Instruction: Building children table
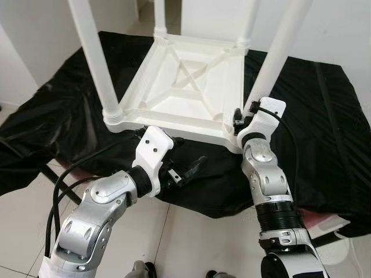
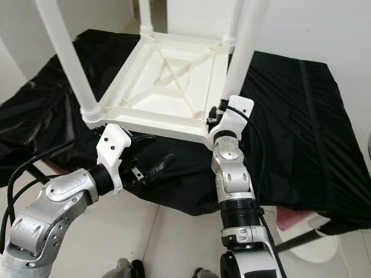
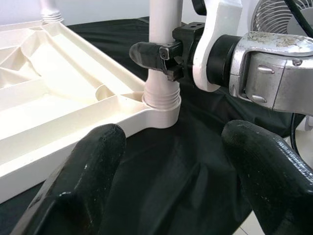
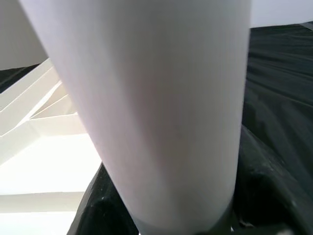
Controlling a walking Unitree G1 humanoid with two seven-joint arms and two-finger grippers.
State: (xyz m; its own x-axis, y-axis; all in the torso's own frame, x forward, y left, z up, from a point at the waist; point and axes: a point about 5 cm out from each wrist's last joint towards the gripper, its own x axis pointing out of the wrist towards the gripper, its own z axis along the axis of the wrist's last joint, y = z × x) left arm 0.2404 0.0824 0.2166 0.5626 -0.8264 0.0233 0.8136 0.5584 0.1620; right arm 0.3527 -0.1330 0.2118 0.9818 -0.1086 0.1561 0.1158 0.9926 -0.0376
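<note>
The white plastic children's table (image 1: pixel 185 87) lies upside down on a black cloth (image 1: pixel 324 116), its four round legs cut off above; the right gripper (image 3: pixel 164 56) clasps the near right leg (image 1: pixel 278 52) just above its socket; the left gripper (image 1: pixel 185 168) hovers released beside the table's near edge.

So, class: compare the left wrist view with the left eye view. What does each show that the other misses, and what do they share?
Left wrist view alone: the threaded collar where the leg meets its corner socket, a fan behind, and the left gripper with its fingers apart over the black cloth.

Left eye view alone: the whole upturned table with four legs standing up, the tiled floor and both silver arms.

Both: the right gripper closed on the near right leg.
</note>
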